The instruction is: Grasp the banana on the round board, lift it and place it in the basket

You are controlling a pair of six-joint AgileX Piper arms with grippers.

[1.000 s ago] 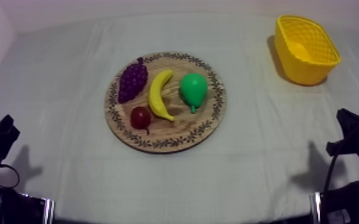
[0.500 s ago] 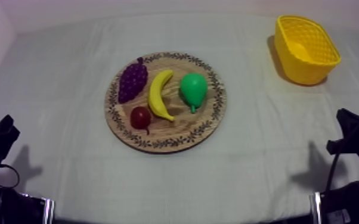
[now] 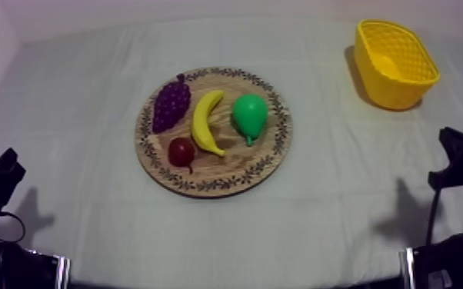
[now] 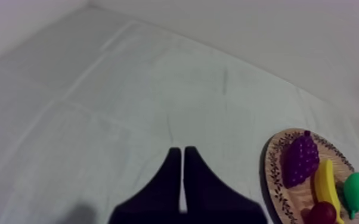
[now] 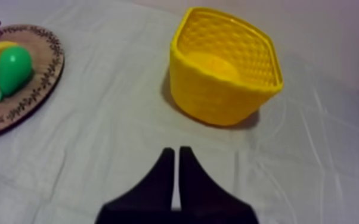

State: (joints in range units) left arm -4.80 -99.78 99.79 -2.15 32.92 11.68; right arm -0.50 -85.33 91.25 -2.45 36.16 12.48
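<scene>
Grey-white cloth covers the desk [image 3: 73, 115], with the round wooden board [image 3: 238, 165] at its middle and the yellow basket [image 3: 396, 65] well apart at the far right. Left end effector [image 4: 179, 150] hangs over bare cloth, fingers pressed together, gripping nothing; right end effector [image 5: 176, 150], the same, faces the basket. The banana [image 3: 206, 123] lies on the board between grapes [image 3: 171, 104] and pear [image 3: 249, 115], small red fruit [image 3: 181, 151] by its near end.
</scene>
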